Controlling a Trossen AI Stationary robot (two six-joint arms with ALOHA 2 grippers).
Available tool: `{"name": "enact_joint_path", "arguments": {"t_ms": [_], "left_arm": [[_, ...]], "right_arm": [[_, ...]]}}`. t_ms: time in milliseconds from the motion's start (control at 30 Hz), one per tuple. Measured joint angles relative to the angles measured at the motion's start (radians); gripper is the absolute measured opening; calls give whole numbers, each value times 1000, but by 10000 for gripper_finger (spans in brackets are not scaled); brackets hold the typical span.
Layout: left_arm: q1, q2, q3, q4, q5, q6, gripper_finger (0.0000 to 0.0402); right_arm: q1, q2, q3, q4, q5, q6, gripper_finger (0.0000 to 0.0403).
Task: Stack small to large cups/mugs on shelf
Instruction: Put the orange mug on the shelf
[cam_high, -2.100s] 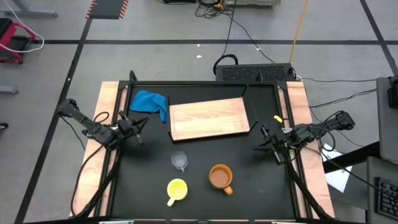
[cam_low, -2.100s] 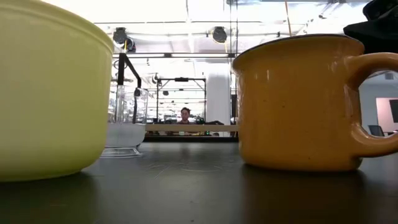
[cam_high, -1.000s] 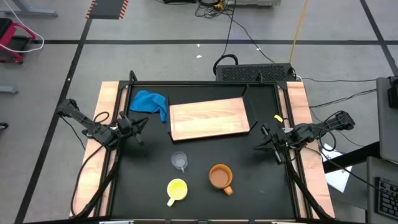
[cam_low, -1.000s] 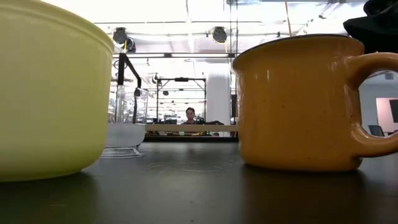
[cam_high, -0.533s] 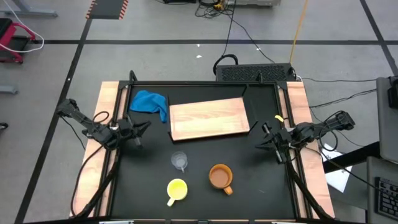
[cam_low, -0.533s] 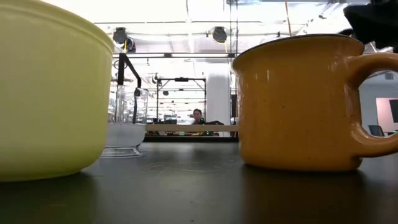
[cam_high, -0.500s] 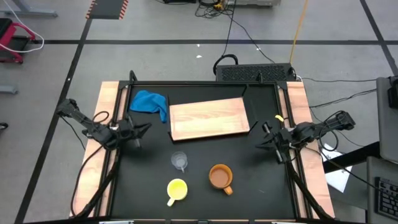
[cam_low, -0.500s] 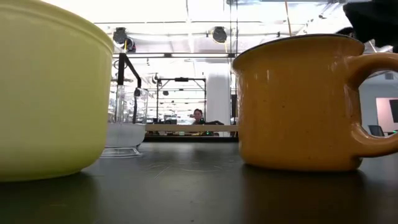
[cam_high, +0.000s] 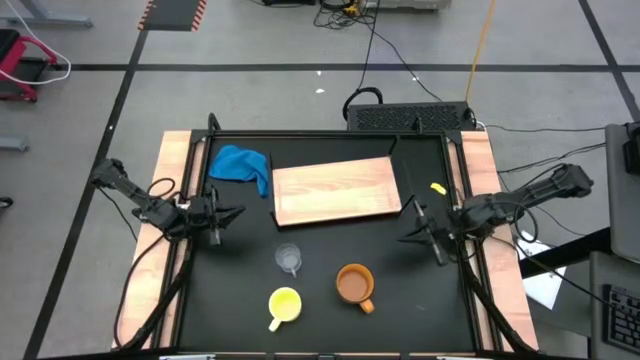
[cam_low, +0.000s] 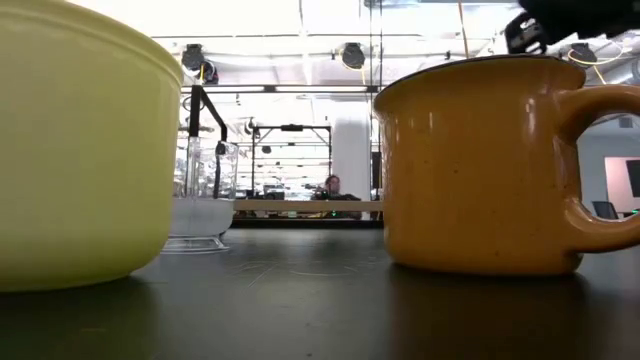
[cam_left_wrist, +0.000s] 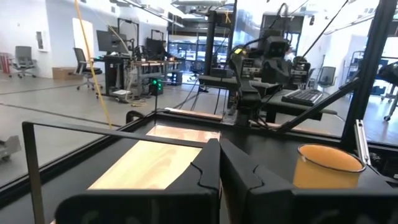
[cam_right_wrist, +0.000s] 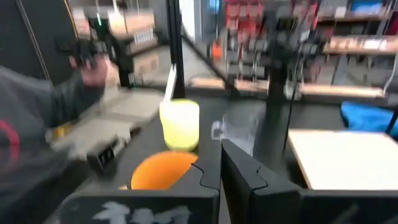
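Note:
The orange-brown mug (cam_high: 354, 285) stands upright on the black tabletop near the front, its handle toward the near right. The yellow mug (cam_high: 284, 304) stands to its left, and the clear glass cup (cam_high: 289, 259) stands behind them. The light-wood board (cam_high: 337, 192) lies flat farther back. My left gripper (cam_high: 228, 214) is shut and empty at the table's left side. My right gripper (cam_high: 413, 232) is shut and empty at the right side, above and to the right of the orange-brown mug. The right wrist view shows the orange-brown mug (cam_right_wrist: 163, 169), the yellow mug (cam_right_wrist: 180, 124) and the glass cup (cam_right_wrist: 239, 134) ahead.
A crumpled blue cloth (cam_high: 241, 166) lies at the board's far left corner. A raised black frame (cam_high: 330, 134) runs round the tabletop. A person (cam_low: 335, 187) shows far off in the room behind the table.
My right gripper has risen and gone toward the table's left, closer to the orange-brown mug, its arm reaching farther in. My left gripper has shifted slightly toward the table's middle. The mugs, the glass cup and the board have stayed put.

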Motion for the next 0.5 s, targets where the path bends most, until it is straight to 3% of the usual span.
{"name": "enact_joint_path", "arguments": {"t_ms": [200, 500], "left_arm": [[0, 0, 0, -9, 22, 4, 42], [-1, 0, 0, -27, 77, -4, 77]], "right_arm": [[0, 262, 201, -142, -2, -27, 41], [-34, 514, 447, -373, 1, 82, 194]]}}
